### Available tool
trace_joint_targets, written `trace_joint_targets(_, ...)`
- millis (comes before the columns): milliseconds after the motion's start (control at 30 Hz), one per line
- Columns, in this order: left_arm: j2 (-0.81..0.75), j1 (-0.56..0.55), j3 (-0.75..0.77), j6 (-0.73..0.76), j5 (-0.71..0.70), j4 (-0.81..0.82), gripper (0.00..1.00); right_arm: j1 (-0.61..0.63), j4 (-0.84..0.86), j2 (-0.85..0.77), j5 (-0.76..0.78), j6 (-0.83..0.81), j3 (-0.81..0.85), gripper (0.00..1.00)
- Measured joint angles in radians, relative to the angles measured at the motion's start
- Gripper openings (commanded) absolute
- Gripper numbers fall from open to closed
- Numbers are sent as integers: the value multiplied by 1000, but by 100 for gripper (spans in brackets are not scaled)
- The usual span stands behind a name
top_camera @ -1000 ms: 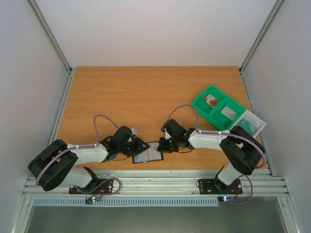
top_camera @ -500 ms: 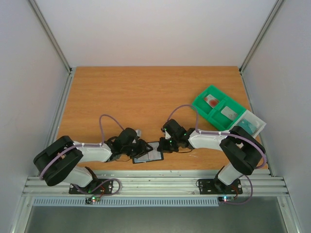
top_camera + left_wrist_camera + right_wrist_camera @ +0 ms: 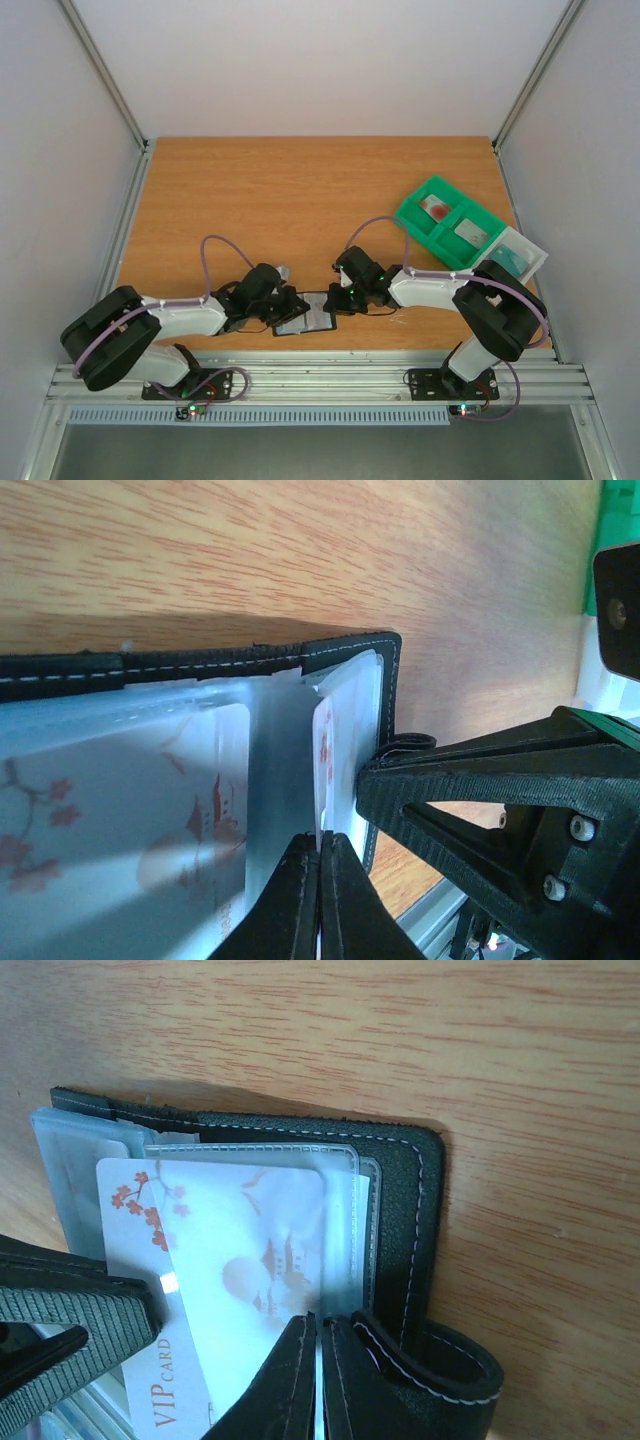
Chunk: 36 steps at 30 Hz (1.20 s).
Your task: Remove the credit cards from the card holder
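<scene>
Left hand [image 3: 287, 304]: from above, low on the worktop [image 3: 300, 190], over the middle of the card holder [image 3: 308, 322], which lies open near the front edge.
Right hand [image 3: 345, 296]: from above, at the holder's right edge; its pinch cannot be read from here.
Green tray [image 3: 408, 213]: far right, well apart from the holder.
Left wrist view: hand pressed together, apparently pinching the edge of a credit card [image 3: 322, 755] that pokes from a clear sleeve [image 3: 270, 770].
Right wrist view: hand pressed together on the holder's sleeve edge beside the black tab [image 3: 440, 1360], pinning it; the card, marked VIP, sits partly out.
Risk: so thin a bite may slip off the card, or catch the sleeve too and drag the holder.
Count: 2 hands, 1 holder, 1 tray, 1 card plainly seen; print under another sleeve may be a 2nd, cannot tell.
</scene>
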Motion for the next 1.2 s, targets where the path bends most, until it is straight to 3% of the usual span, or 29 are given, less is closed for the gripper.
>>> trace_joint_targets(733, -276, 0, -22, 36, -106, -271, 0, 0, -16, -15, 12, -11, 0, 7)
trace_joint_targets(1033, -475, 0, 2, 88, -149, -475, 0, -3, -162, -119, 50, -112, 37, 12)
trace_joint_targets(1200, -566, 0, 14, 143, -111, -514, 0, -12, -259, -261, 51, -210, 117, 17)
